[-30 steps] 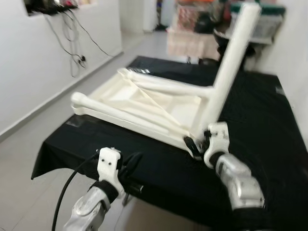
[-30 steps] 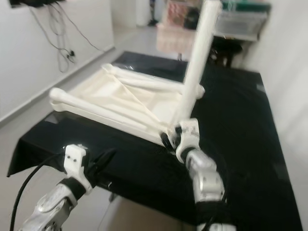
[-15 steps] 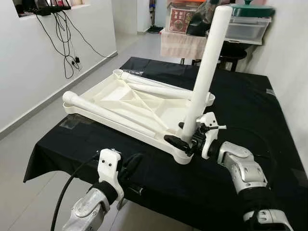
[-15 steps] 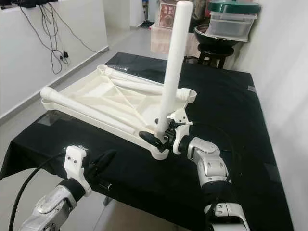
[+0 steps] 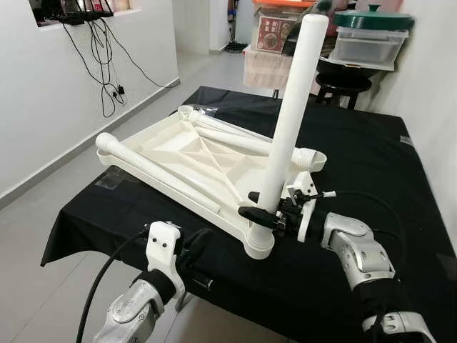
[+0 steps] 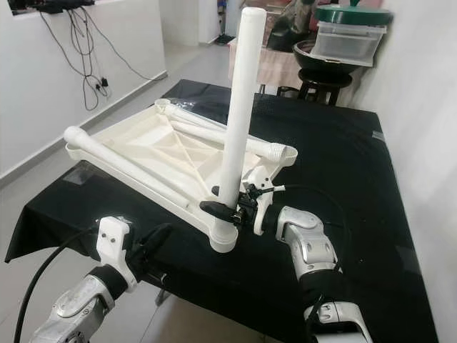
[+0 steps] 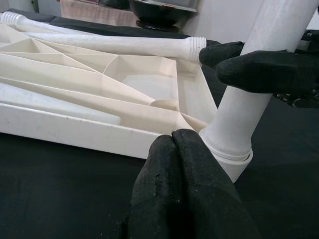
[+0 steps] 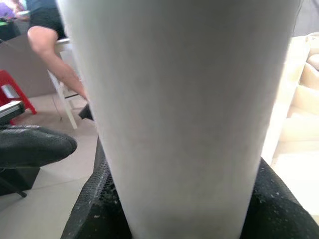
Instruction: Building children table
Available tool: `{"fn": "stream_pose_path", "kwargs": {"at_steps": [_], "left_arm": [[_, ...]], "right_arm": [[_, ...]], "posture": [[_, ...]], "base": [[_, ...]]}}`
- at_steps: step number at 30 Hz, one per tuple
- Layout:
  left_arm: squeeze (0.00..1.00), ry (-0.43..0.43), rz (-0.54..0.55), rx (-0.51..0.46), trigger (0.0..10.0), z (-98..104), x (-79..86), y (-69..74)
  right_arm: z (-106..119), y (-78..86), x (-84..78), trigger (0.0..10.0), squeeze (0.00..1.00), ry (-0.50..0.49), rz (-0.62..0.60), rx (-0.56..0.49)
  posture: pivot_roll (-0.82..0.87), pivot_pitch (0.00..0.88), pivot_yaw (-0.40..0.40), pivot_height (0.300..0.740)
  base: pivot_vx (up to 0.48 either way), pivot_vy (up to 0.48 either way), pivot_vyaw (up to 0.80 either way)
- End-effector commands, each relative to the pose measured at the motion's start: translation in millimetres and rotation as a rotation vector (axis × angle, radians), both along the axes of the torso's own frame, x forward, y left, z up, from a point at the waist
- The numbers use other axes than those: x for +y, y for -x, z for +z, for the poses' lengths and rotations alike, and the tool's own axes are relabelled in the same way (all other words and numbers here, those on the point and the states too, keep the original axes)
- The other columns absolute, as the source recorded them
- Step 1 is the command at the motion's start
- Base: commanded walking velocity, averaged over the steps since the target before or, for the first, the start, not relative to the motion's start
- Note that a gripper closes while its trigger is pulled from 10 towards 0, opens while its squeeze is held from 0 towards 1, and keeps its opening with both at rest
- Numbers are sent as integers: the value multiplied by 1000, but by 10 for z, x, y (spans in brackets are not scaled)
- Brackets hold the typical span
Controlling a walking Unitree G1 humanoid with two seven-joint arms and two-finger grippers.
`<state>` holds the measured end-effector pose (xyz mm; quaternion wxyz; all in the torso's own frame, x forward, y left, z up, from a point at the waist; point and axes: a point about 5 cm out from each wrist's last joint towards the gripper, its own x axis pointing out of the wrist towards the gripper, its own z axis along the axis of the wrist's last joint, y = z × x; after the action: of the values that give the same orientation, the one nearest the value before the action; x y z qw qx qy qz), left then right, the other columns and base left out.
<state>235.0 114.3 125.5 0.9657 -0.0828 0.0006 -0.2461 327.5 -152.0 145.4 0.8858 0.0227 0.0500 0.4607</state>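
A white children's table top lies upside down on the black-covered table. One white leg stands almost upright in the near corner socket. My right gripper is shut on this leg just above the socket, and the leg sits close between its fingers. Three loose legs lie on the top, one along the near edge and two at the far side. My left gripper hangs low at the table's front edge, shut and holding nothing, its fingertips just short of the socket.
The black cloth has bare room to the right of the table top. A white wall with hanging cables runs along the left. A stool and storage boxes stand behind the table. A person's bare leg and a red stool show beyond the leg.
The held leg has swung from a rightward lean to nearly upright in the corner socket, with my right gripper still on it. The camera has shifted and sharpened. My left arm has stayed put.
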Motion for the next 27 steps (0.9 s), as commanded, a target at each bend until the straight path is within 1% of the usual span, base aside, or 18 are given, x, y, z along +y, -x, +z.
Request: {"fn": "stream_pose_path", "kwargs": {"at_steps": [1, 2, 3, 4, 5, 6, 8, 13, 15, 17, 18, 19, 22, 23, 24, 25, 26, 27], "left_arm": [[0, -8, 3, 17, 10000, -37, 0, 15], [0, -8, 3, 17, 10000, -37, 0, 15], [0, -8, 4, 17, 10000, -36, 9, 17], [0, -7, 3, 17, 10000, -33, 13, 19], [0, -7, 2, 17, 10000, -30, 14, 18], [0, -7, 2, 17, 10000, -31, 18, 16], [0, -7, 2, 17, 10000, -31, 21, 14], [0, -4, 3, 16, 10000, -31, 12, 1], [0, -4, 5, 15, 10000, -31, 11, 0], [0, -4, 7, 14, 10000, -31, 11, -1], [0, -4, 7, 14, 10000, -31, 11, -1], [0, -4, 8, 14, 10000, -30, 11, 0], [0, -4, 8, 13, 10000, -29, 11, 0], [0, -3, 7, 14, 10000, -29, 10, 1], [0, -3, 6, 14, 10000, -29, 12, 3], [0, -2, 5, 15, 10000, -28, 13, 3], [0, -2, 5, 15, 10000, -28, 13, 3], [0, -2, 5, 15, 10000, -27, 13, 3]], "right_arm": [[-123, -33, -24, 0, 0, 20, -260, 54], [-123, -33, -24, 0, 0, 20, -260, 54], [-221, -40, -196, 0, 0, 111, -651, 100], [-281, 54, -319, 0, 0, 174, -885, 109], [-309, 133, -402, 0, 0, 212, -1019, 111], [-323, 179, -432, 0, 0, 225, -1052, 111], [-323, 192, -422, 0, 0, 222, -1030, 105], [-285, 109, -509, 0, 0, 245, -1026, 77], [-273, 93, -488, 0, 0, 241, -1018, 74], [-284, 84, -388, 0, 0, 242, -982, 86], [-284, 84, -388, 0, 0, 242, -982, 86], [-299, 85, -337, 10000, 0, 255, -959, 95], [-303, 99, -285, 10000, 0, 266, -964, 104], [-266, 106, -206, 10000, 0, 250, -935, 100], [-203, 91, -89, 10000, 1000, 184, -849, 93], [-141, 74, 17, 10000, 1000, 124, -752, 81], [-141, 74, 17, 10000, 1000, 124, -752, 81], [-71, 55, 121, 10000, 1000, 52, -637, 68]], "posture": [[16, 0, -45, 740], [16, 0, -45, 740], [4, 0, -40, 740], [5, 0, -42, 740], [11, 0, -43, 740], [0, 0, -35, 740], [0, 0, -35, 740], [4, 0, -46, 740], [4, 0, -47, 740], [4, 0, -47, 740], [4, 0, -47, 740], [7, 0, -45, 740], [7, 0, -45, 740], [7, 0, -44, 740], [10, 0, -41, 740], [14, 0, -40, 740], [14, 0, -40, 740], [14, 0, -40, 740]], "base": [[0, 0, 0], [0, 0, 0], [0, 0, 0], [0, 0, 0], [0, 0, 0], [0, 0, 0], [0, 0, 0], [0, 0, 0], [0, 0, 0], [0, 0, 0], [0, 0, 0], [0, 0, 0], [0, 0, 0], [0, 0, 0], [0, 0, 0], [0, 0, 0], [0, 0, 0], [0, 0, 0]]}}
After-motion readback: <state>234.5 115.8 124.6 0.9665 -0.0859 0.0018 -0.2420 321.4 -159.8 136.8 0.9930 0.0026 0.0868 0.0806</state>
